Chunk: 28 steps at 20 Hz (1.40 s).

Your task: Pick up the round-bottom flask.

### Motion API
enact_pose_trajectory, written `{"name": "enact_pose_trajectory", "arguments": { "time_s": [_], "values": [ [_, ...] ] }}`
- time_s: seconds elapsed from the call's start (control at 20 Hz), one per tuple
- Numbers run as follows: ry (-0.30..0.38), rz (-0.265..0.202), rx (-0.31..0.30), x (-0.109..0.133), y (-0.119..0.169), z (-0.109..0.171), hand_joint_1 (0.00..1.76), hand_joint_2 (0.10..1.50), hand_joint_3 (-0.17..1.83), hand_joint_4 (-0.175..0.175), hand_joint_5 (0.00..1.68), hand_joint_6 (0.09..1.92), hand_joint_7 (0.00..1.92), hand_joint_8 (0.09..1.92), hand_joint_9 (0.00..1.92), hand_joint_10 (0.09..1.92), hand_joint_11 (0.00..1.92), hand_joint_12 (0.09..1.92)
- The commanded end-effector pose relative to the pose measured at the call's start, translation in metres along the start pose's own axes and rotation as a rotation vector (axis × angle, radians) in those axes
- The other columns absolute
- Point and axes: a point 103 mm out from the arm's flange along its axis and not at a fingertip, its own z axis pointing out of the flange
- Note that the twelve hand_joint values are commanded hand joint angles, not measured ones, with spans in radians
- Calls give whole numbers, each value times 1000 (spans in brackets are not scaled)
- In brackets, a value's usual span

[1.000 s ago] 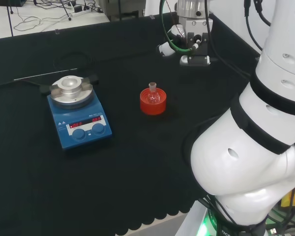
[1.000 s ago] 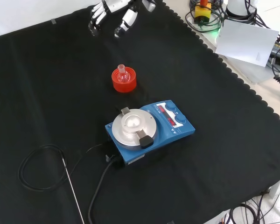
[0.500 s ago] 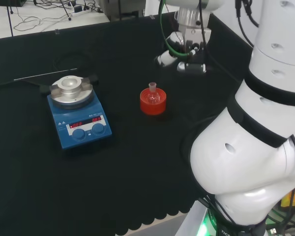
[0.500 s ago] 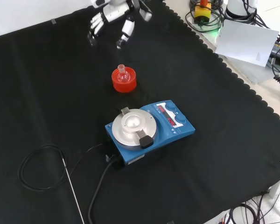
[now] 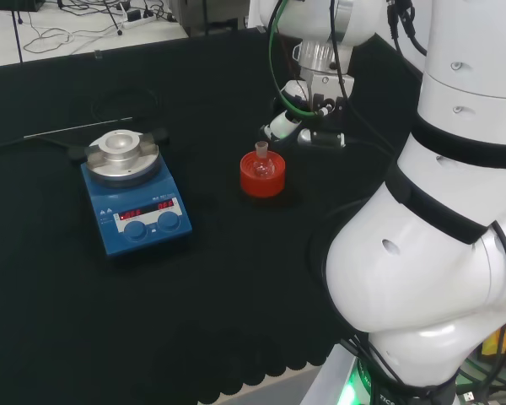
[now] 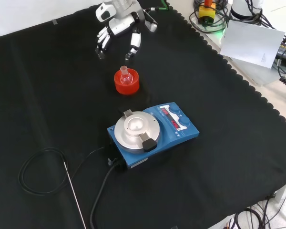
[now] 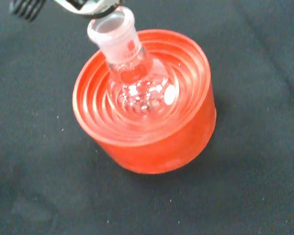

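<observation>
Up close from the wrist, ribbed stand cradles flask; front shows fingers released.

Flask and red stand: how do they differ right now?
The flask is clear glass with a narrow upright neck; the red stand is opaque, ribbed and wider. The flask sits in the stand's hollow; the stand rests on the black cloth. Both are round and untouched by the hand.

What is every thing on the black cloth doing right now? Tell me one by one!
round-bottom flask: upright in its stand, neck up, not held.
red ribbed stand: on the cloth, holding the flask.
hand: open, fingers pointing down, apart from the flask.
hotplate: on the cloth, red display lit, top plate bare.
thin rod: lying flat on the cloth.
</observation>
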Motion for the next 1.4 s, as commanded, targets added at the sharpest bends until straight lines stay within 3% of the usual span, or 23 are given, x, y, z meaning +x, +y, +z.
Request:
{"name": "enact_pose_trajectory", "arguments": {
  "time_s": [0.05,0.4,1.0,1.25,1.4],
  "values": [
    [8,-26,0,1,-8,10,846,677,584,-24,535,122,217,688,443,698,215,1378],
    [-16,-16,22,-1,-13,22,858,650,594,-22,563,135,227,689,470,696,231,1381],
    [-39,-26,-50,8,6,38,906,629,598,-28,621,170,228,689,477,685,240,1381],
    [-24,-29,-49,9,11,43,932,611,627,-32,611,507,261,690,511,657,266,1375],
    [-20,-30,-61,10,13,46,944,605,639,-34,612,616,272,695,521,660,275,1374]
  ]
}}
